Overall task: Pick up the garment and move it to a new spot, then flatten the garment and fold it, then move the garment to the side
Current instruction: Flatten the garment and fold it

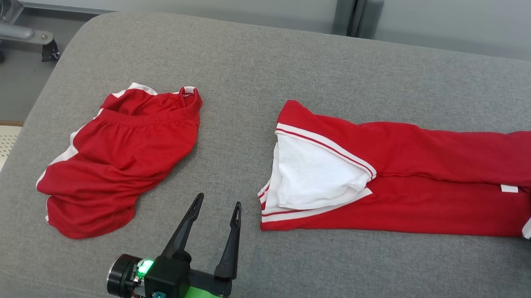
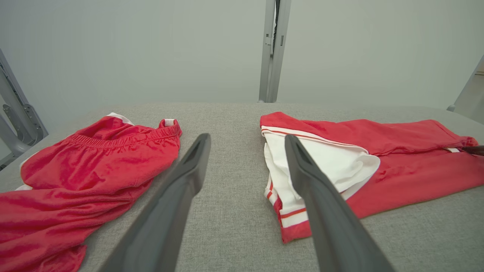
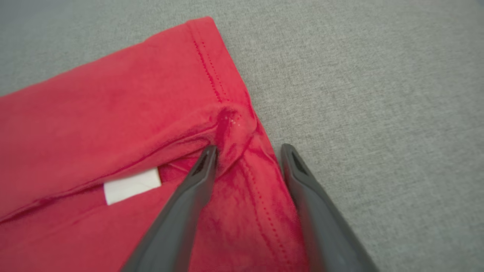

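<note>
The long red cotton garment [image 1: 426,151] with a white folded-back panel lies flat at three o'clock on the grey fabric table [image 1: 296,65]. The right gripper [image 3: 248,149] straddles its three o'clock hem, fingers apart (one tip under a fold). The left gripper [image 1: 218,200] hovers spread, empty, at six o'clock, with crumpled red shorts [image 1: 121,160] at nine.

Soft, even light from above fills all three views, bright and without glare. Shadows are faint: only a thin dark line on the table [image 1: 296,56] under the near edge of the garment [image 1: 425,174]. The head view is sharp. The right wrist view is slightly soft, blurriest along the right end effector [image 3: 249,148].
</note>
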You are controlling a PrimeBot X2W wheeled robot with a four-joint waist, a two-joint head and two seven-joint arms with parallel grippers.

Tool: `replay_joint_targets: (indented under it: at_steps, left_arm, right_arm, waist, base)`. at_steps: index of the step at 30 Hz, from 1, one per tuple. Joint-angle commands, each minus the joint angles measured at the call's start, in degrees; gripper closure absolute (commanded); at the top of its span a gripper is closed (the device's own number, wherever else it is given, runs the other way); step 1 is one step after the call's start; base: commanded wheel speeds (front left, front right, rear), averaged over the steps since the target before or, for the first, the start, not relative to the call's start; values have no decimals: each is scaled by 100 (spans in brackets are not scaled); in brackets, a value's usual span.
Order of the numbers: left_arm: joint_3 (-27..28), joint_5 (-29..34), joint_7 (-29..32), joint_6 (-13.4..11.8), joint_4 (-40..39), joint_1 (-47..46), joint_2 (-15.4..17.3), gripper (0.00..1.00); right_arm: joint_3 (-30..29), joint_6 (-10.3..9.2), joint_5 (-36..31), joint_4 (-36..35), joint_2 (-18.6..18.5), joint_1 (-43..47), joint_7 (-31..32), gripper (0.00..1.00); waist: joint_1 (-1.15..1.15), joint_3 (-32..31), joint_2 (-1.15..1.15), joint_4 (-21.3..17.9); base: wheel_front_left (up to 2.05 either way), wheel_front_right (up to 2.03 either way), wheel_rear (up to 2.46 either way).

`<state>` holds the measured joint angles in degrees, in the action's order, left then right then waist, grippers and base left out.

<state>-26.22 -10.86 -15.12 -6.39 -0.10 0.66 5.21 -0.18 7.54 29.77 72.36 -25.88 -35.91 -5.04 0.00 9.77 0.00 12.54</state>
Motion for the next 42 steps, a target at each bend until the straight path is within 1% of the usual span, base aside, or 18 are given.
replay_joint_targets:
  at_steps: [1,2,3,4,5,9,14,21,24,28,34,42]
  left_arm:
    - [33,39,-1,38,-12,84,-14,0]
    - [64,56,-2,73,-15,79,-31,0]
    - [74,68,-2,82,-15,77,-35,0]
    - [104,100,-2,118,-10,77,-51,0]
    - [121,110,-1,131,-10,78,-58,0]
    - [186,188,-2,203,-3,90,-86,0]
    - [261,263,-2,255,7,169,-114,0]
    - [347,313,-2,324,-39,271,-144,0]
    - [354,338,-2,337,-22,293,-156,0]
    - [355,370,-2,375,18,342,-168,0]
    - [309,361,-2,400,125,418,-186,0]
    - [304,328,-2,424,157,518,-202,0]
  right_arm:
    - [-30,-11,9,72,76,13,70,20]
    - [-62,-10,45,94,141,33,119,47]
    - [-65,-10,49,100,155,37,126,53]
    - [-72,-11,56,118,178,47,120,91]
    - [-62,-13,43,120,184,45,76,100]
    - [17,-15,-68,81,68,3,-184,100]
    - [147,-16,-277,76,-216,5,-491,100]
    - [301,-13,-853,102,-687,-183,-785,100]
    - [363,-13,-1165,86,-752,-324,-891,100]
    - [403,-12,-1516,-91,-586,-507,-977,100]
    - [374,-12,-2009,-527,-85,-539,-1014,100]
    - [283,-11,-2713,-1592,862,-185,-922,100]
  waist:
    - [0,11,0,-7]
    - [0,21,0,-10]
    - [0,24,0,-11]
    - [0,36,0,-16]
    - [0,42,0,-20]
    - [0,47,0,-51]
    - [0,-26,0,-154]
    - [0,-146,0,-454]
    - [0,-202,0,-588]
    - [0,-305,0,-717]
    - [0,-534,0,-709]
    - [0,-674,0,-439]
  base:
    - [0,0,0]
    - [0,0,0]
    - [0,0,0]
    - [0,0,0]
    - [0,0,0]
    - [0,0,0]
    - [0,0,0]
    - [0,0,0]
    - [0,0,0]
    - [0,0,0]
    - [0,0,0]
    - [0,0,0]
